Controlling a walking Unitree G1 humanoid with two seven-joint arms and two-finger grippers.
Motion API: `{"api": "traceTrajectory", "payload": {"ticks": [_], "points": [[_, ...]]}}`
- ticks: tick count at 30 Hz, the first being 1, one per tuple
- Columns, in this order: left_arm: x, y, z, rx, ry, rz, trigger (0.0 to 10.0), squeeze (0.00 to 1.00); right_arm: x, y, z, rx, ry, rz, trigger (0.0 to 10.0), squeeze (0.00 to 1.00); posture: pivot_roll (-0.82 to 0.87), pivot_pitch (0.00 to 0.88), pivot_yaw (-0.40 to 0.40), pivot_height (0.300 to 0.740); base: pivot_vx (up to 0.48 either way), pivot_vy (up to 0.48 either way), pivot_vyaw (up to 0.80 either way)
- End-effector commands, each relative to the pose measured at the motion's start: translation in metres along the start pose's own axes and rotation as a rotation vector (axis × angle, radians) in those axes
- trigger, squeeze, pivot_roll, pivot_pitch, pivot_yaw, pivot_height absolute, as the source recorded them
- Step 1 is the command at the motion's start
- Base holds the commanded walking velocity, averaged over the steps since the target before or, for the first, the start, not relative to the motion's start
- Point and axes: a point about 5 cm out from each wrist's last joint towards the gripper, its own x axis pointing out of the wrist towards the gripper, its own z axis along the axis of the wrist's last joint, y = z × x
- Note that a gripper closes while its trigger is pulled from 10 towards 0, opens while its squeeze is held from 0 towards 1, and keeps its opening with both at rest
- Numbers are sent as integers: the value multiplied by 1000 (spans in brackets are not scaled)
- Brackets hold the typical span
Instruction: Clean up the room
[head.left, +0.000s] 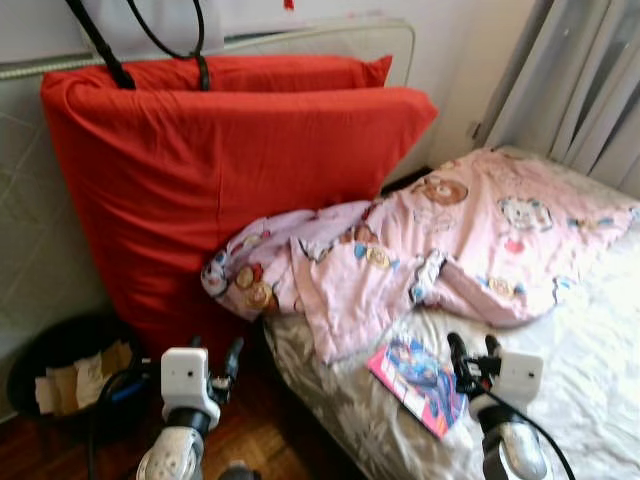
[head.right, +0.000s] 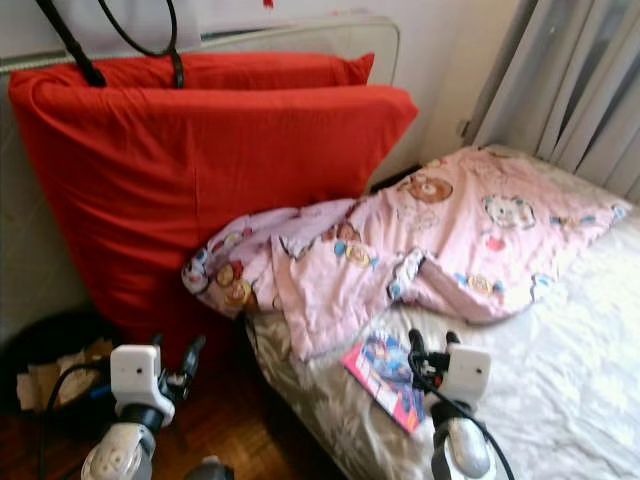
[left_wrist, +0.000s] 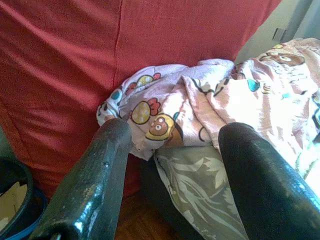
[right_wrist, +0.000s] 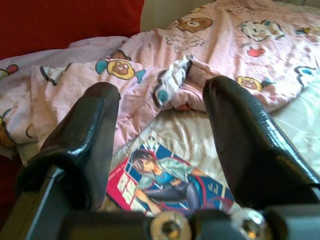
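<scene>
right gripper (right_wrist: 160, 135) hovers with fingers spread and empty over the comic book (right_wrist: 170, 182) on the bed (head.left: 590, 360); left gripper (left_wrist: 172, 150) likewise wide, empty, near the pink blanket (head.left: 450, 240).

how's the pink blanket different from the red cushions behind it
The pink blanket is printed with cartoon bears; the red cushions are plain. The blanket lies crumpled and spread over the bed, one corner hanging off its edge, while the cushions stand upright against the wall. The blanket is thin and creased, the cushions thick and smooth. Both are soft fabric.
</scene>
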Motion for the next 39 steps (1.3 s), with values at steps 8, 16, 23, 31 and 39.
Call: {"api": "traceTrajectory", "payload": {"ticks": [8,16,23,31,39], "points": [[0,-4,4,-17,-4,-9,10000,0,1,0,4,-3,-8,16,10000,0,36,9,-70,652,0,0,0],[-3,-8,2,-33,9,-35,10000,0,-1,4,-2,-29,50,42,10000,0,31,14,-64,652,0,0,0],[-4,-8,2,-30,15,-41,10000,0,-4,5,-4,-12,35,38,10000,0,38,16,-60,639,0,0,0],[-5,-9,3,-26,14,-63,10000,0,-4,7,-10,-28,88,47,10000,0,43,20,-54,629,0,0,0],[-6,-9,2,-21,26,-65,10000,0,-6,8,-9,-14,64,44,10000,0,43,23,-49,619,0,0,0]]}}
